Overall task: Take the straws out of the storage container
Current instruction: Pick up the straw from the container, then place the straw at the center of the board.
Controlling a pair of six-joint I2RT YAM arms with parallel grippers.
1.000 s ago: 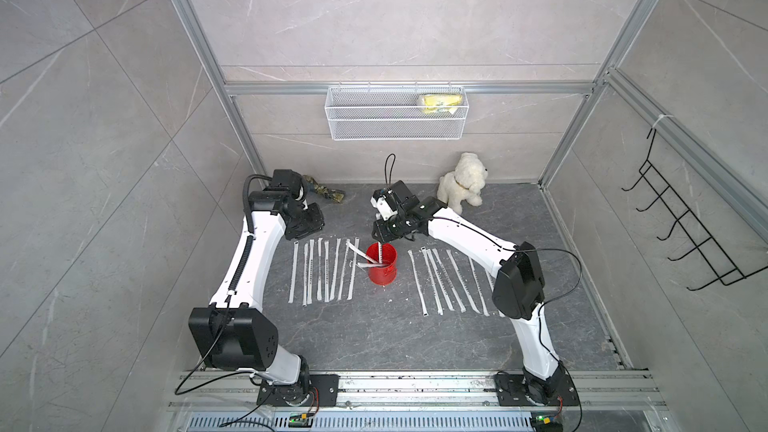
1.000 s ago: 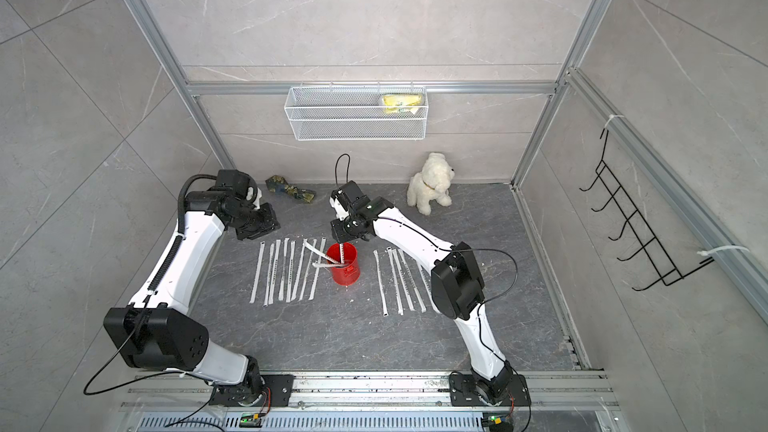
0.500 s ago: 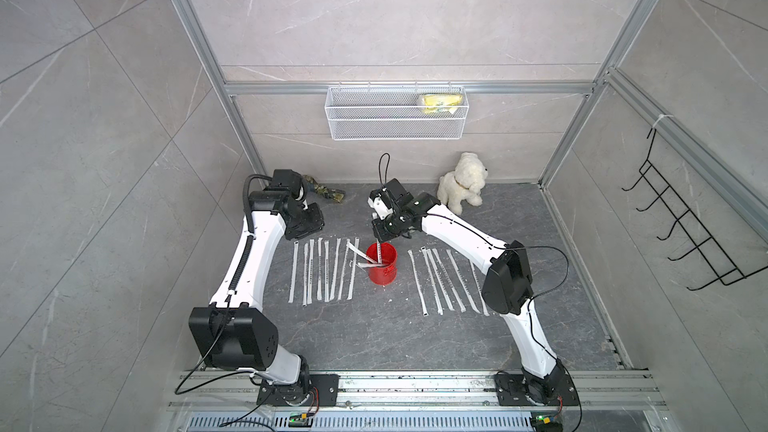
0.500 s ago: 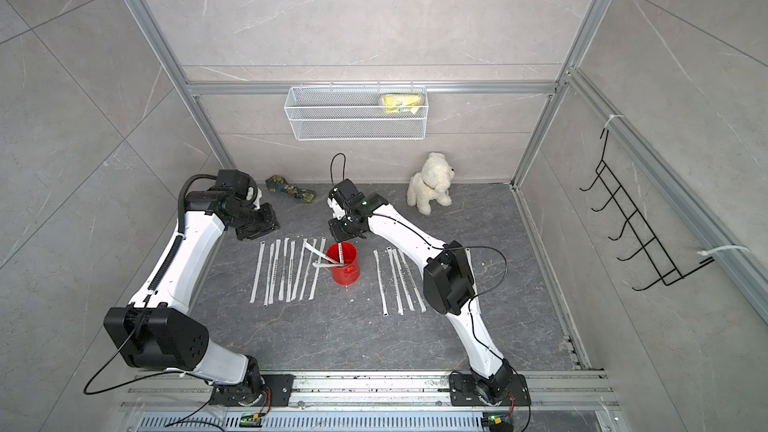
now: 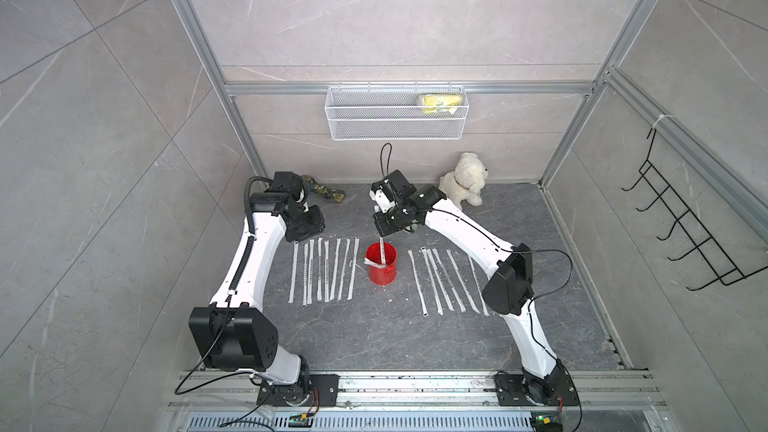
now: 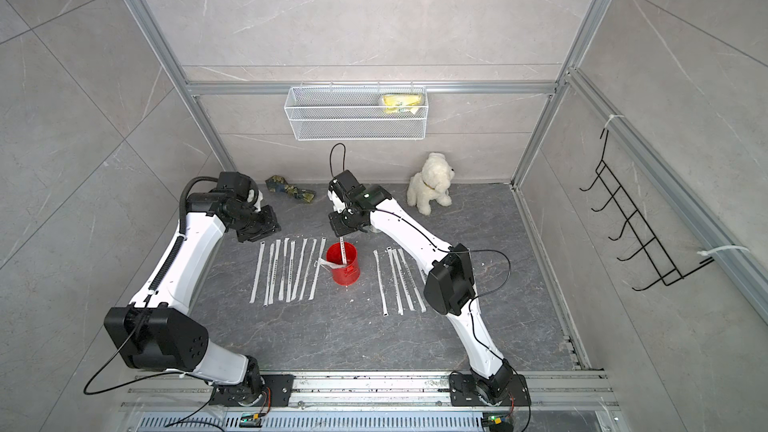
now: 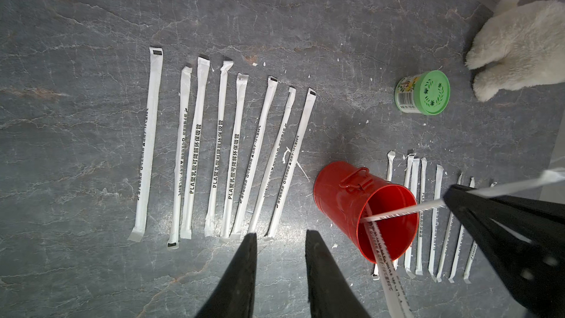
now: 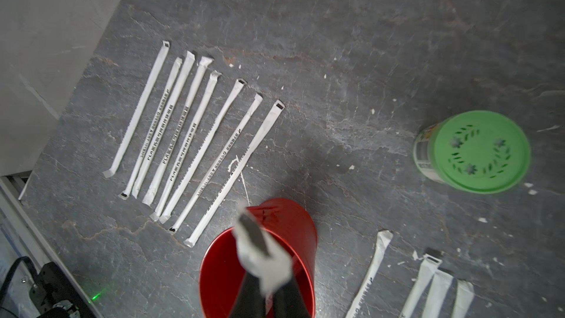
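Note:
The red storage container [image 5: 381, 270] [image 6: 344, 270] stands on the dark floor between two rows of laid-out straws [image 5: 324, 270] [image 5: 440, 280]. My right gripper [image 5: 381, 235] [image 8: 267, 279] hangs just above the can's mouth, shut on the top end of one upright straw [image 5: 381, 249] [image 7: 403, 209] whose lower part is still inside. A second straw [image 5: 371, 261] [image 7: 385, 258] leans over the can's rim. My left gripper [image 5: 305, 232] [image 7: 281, 234] hovers at the far end of the left row [image 7: 232, 154], open, with nothing between its fingers.
A green-lidded jar [image 7: 423, 93] [image 8: 477, 151] stands behind the can, under my right arm. A white plush dog [image 5: 461, 178] sits at the back, and a camouflage cloth item [image 5: 324, 193] lies at the back left. A wire basket [image 5: 395, 118] and a hook rack [image 5: 685, 234] hang on the walls.
My right gripper has shifted slightly left over the can and its jaws have closed on the upright straw's top. The left arm has not moved.

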